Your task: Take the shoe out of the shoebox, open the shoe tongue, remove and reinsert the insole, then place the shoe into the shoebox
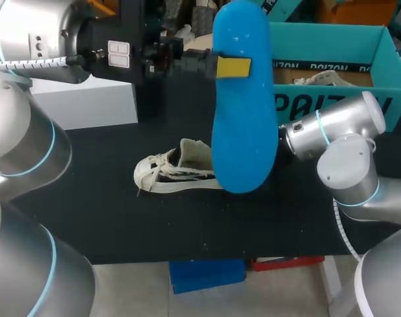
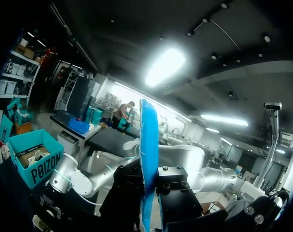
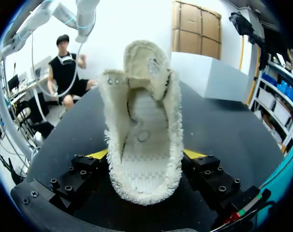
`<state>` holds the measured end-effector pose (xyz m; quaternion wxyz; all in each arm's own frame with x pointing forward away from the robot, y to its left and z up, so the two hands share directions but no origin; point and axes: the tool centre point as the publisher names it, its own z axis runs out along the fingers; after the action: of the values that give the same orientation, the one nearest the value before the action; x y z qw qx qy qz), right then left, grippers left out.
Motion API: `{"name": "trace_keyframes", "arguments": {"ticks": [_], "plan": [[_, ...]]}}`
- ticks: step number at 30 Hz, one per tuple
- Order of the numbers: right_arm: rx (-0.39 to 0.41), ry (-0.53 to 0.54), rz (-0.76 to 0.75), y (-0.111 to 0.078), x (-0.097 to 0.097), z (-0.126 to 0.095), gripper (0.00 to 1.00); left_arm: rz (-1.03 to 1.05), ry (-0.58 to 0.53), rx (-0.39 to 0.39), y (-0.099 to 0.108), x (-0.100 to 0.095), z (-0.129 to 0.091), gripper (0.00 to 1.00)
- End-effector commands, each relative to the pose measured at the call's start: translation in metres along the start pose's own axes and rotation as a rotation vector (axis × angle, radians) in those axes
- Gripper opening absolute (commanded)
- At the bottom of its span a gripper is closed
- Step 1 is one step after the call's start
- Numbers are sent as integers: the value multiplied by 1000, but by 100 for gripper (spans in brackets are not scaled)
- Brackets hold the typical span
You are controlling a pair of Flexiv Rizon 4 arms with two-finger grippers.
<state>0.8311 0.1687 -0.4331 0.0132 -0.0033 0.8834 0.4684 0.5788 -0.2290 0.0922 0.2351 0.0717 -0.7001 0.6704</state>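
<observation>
Insole raised clear, shoe resting on the desk.

Head view: left hand (image 1: 232,67) is clenched on the blue insole (image 1: 243,132), held upright above the pale shoe (image 1: 177,173) on the black desk (image 1: 108,218); the teal shoebox (image 1: 332,39) sits behind. Left wrist view: the insole is edge-on between the fingers, thin, likely light and bendy. Right wrist view: right hand (image 3: 146,159) is opening around the shoe's heel sides; the frayed canvas looks soft, so the firmer heel seems the safest hold.

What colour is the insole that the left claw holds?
Bright blue; the insole shows best in the head view.
</observation>
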Motion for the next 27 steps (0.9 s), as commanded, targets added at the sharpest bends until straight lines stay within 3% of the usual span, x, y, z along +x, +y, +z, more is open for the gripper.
{"name": "trace_keyframes", "arguments": {"ticks": [1,11,16,21,27], "plan": [[38,-2,14,2,-2,-5,100,0,-3,2,2,0,0,0],[167,6,28,10,-2,-32,100,0,-3,2,2,0,0,0],[268,12,38,20,2,-50,100,0,-3,2,2,0,0,0],[491,-17,10,28,1,-70,100,0,-3,2,2,0,0,0],[620,-16,-14,33,-1,-77,100,0,-3,2,2,0,0,0]]}}
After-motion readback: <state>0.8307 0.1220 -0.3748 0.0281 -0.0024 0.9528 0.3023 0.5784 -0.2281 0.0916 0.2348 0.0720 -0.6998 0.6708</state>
